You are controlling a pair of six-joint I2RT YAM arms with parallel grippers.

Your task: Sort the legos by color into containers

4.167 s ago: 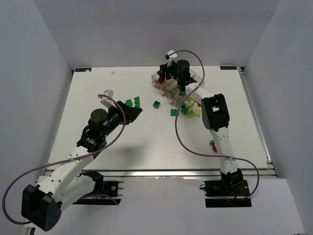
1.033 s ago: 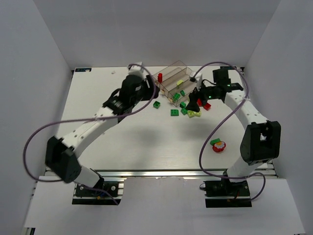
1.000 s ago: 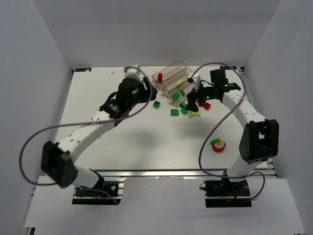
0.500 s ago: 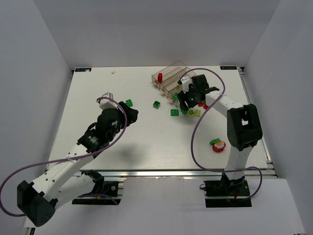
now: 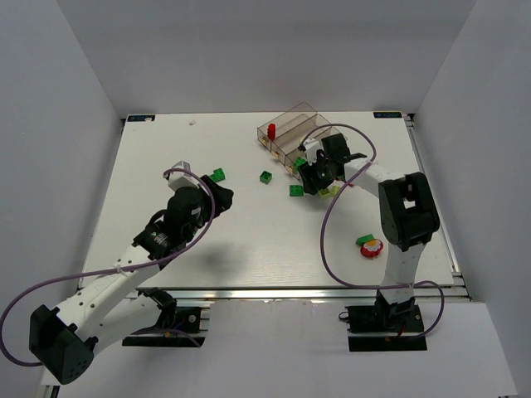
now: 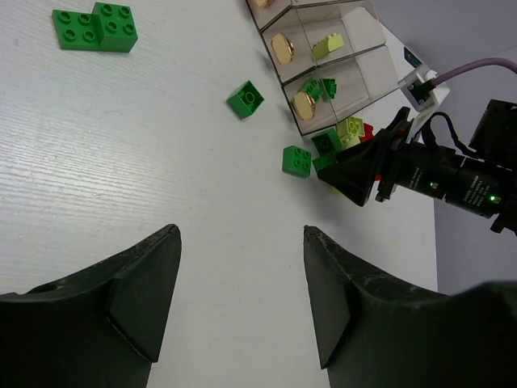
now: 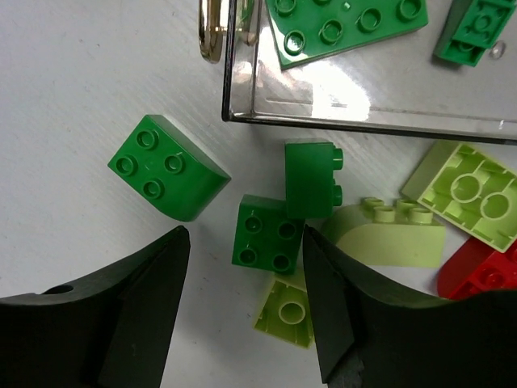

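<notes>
- Between the widely spread fingers of the right end effector (image 7: 242, 246), which grips nothing, a square dark green lego (image 7: 266, 230) lies flat on the bench (image 7: 81, 81), studs up.
- Just beside that lego's far corner, a second dark green lego (image 7: 311, 179) lies tipped on its side. Its studs point right in the wrist view and its long axis aims at the tray wall.
- Left of both and apart from them, a rounded dark green lego (image 7: 168, 166) sits studs up, turned askew.
- To the right, the lime legos (image 7: 384, 230) crowd together: one curved piece on its side, studs toward the tray, two others flipped hollow side up. A red lego (image 7: 477, 279) shows at the frame's edge.
- Past this cluster stand the containers (image 7: 240, 81), three clear compartments joined side by side.
  - From above, their long axis runs diagonally toward the bench's near right.
  - The nearest compartment holds dark green pieces.
  - The farthest holds an upright red piece (image 5: 271, 130).
- Well apart from the tray, the left end effector (image 6: 238, 242) hovers over bare bench, fingers wide and empty.
- Ahead of it lies a joined pair of dark green legos (image 6: 95, 27), studs up, long axis running across the wrist view.
</notes>
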